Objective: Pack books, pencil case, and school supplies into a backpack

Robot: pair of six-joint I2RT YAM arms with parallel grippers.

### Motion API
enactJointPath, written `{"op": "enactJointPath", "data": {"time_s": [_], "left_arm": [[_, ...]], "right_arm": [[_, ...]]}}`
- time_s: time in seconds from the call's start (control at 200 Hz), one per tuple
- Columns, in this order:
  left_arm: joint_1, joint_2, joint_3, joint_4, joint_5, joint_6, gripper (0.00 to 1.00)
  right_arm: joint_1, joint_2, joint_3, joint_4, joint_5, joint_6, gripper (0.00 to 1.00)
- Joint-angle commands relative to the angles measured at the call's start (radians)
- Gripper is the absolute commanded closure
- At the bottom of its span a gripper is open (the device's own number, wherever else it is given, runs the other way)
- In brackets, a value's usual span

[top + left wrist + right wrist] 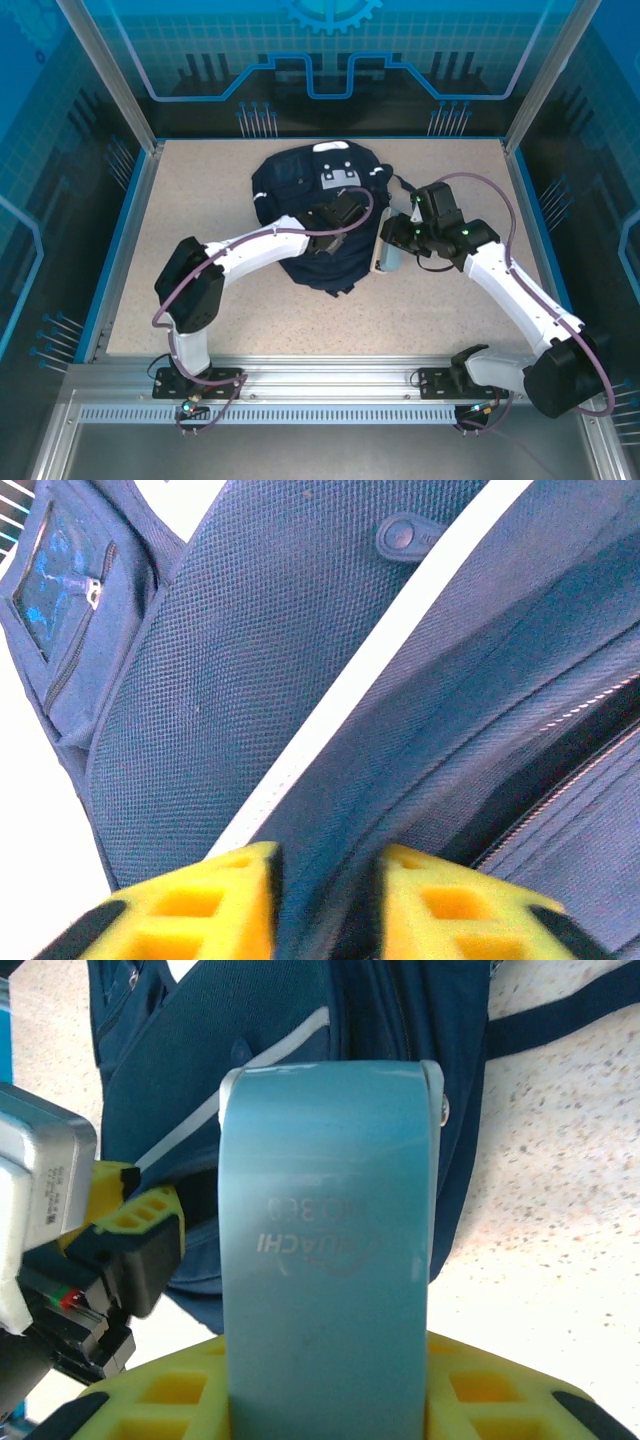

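Midway, I'd judge: left gripper (325, 880) is nearly closed, pinching a fold of the backpack (290, 180), which lies mid-table (200, 300). Right gripper (325, 1390) clamps a pale-blue plastic case (325, 1210) at the bag's 3 o'clock, not yet inside. Bag contents are hidden.

Speckled beige desk inside a blue-panelled enclosure, seen from above.
The desk (200, 200) has a thin blue rim (118, 250); translucent blue panels (330, 50) printed with grid lines and a gear shape stand behind and beside it; slanting aluminium posts (108, 75) frame them; a slotted metal rail (330, 412) runs along the near edge; light is even.
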Motion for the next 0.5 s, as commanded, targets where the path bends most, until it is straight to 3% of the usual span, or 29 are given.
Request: {"op": "enactJointPath", "data": {"time_s": [0.0, 0.125, 0.495], "left_arm": [[0.007, -0.085, -0.003, 0.074, -0.029, 0.003, 0.8], [0.006, -0.123, 0.004, 0.107, -0.014, -0.018, 0.88], [0.006, -0.15, 0.047, 0.138, 0.008, -0.071, 0.91]], "right_arm": [[-0.023, 0.001, -0.026, 0.077, -0.14, 0.039, 0.74], [-0.025, 0.01, -0.047, 0.106, -0.233, 0.06, 0.74], [0.014, 0.12, -0.067, 0.249, -0.432, 0.124, 0.73]]}}
